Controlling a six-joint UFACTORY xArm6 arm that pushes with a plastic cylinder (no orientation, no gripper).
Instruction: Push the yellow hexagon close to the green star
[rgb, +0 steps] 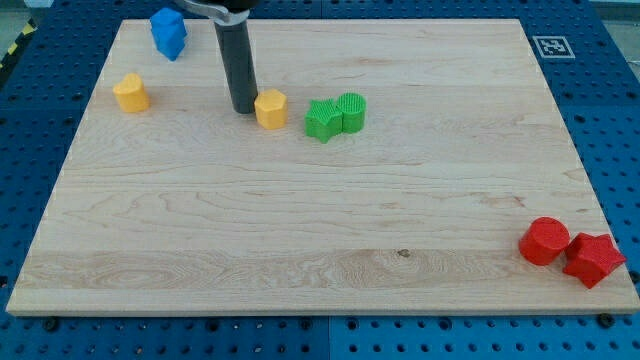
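The yellow hexagon (271, 108) sits on the wooden board at the view's upper middle. The green star (322, 120) lies a short gap to its right, touching a green cylinder (351, 112) on its right side. My tip (243, 109) rests on the board right at the hexagon's left side, touching or nearly touching it. The dark rod rises from there to the view's top.
A second yellow block (131, 93) lies at the view's upper left, a blue block (168, 33) near the top left edge. A red cylinder (544, 241) and a red star (593, 260) sit at the bottom right corner. An ArUco marker (551, 46) is at the top right.
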